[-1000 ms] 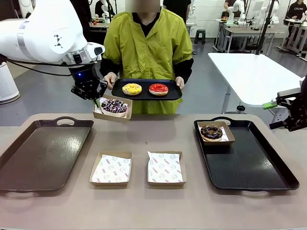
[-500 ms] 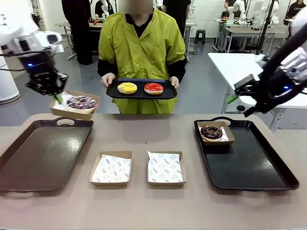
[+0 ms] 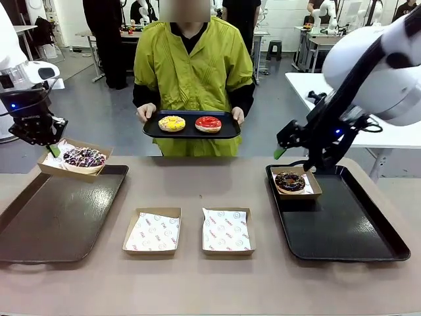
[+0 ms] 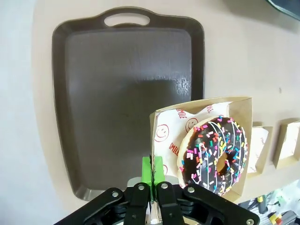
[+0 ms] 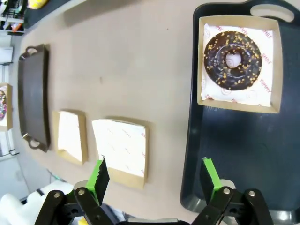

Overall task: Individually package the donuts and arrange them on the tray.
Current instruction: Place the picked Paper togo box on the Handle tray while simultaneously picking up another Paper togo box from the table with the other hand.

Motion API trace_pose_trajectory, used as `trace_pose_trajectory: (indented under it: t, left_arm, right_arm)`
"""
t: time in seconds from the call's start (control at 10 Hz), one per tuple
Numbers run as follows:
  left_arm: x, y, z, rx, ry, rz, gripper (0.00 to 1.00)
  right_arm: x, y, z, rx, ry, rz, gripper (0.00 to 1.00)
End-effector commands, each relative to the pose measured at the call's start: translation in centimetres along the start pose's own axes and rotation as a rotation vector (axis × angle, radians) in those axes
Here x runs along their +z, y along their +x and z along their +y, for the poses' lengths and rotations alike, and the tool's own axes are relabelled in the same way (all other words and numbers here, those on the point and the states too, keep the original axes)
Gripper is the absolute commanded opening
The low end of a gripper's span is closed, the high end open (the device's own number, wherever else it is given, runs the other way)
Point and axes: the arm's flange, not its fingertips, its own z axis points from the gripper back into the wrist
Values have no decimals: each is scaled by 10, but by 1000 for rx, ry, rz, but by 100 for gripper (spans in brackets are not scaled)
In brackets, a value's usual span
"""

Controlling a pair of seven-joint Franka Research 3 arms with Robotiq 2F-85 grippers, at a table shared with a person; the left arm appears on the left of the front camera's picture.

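Bare left tray (image 3: pixel 59 210), open table (image 3: pixel 197 184) beyond; two paper-lined boxes (image 3: pixel 152 231) (image 3: pixel 226 230) mid-table, probably a passable gap between.

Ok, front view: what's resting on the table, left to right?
brown tray → first paper-lined box → second paper-lined box → black tray, with the boxed chocolate donut in its far-left corner.

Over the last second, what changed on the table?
The left end effector, shut on the box with the sprinkle donut, carried it from beside the person's tray leftward toward the left tray. The right end effector, open, swung in from the right to above the chocolate donut. The empty boxes, the right tray and the chocolate donut stayed put.
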Motion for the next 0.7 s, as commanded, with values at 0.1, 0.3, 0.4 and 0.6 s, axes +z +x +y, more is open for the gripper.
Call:
trace_pose_trajectory:
  t: [0.1, 0.3, 0.4, 0.6]
  left_arm:
    - [-5, 7, 1, -27, -20, -47, 1]
    - [-4, 3, 2, -9, 0, -8, 1]
    - [-4, 3, 2, -9, 0, -8, 1]
    - [-4, 3, 2, -9, 0, -8, 1]
  right_arm:
    - [2, 3, -20, -3, 81, -11, 100]
    - [-8, 3, -3, -7, -4, -2, 100]
    - [-8, 3, -3, -7, -4, -2, 100]
    - [-8, 3, -3, -7, -4, -2, 100]
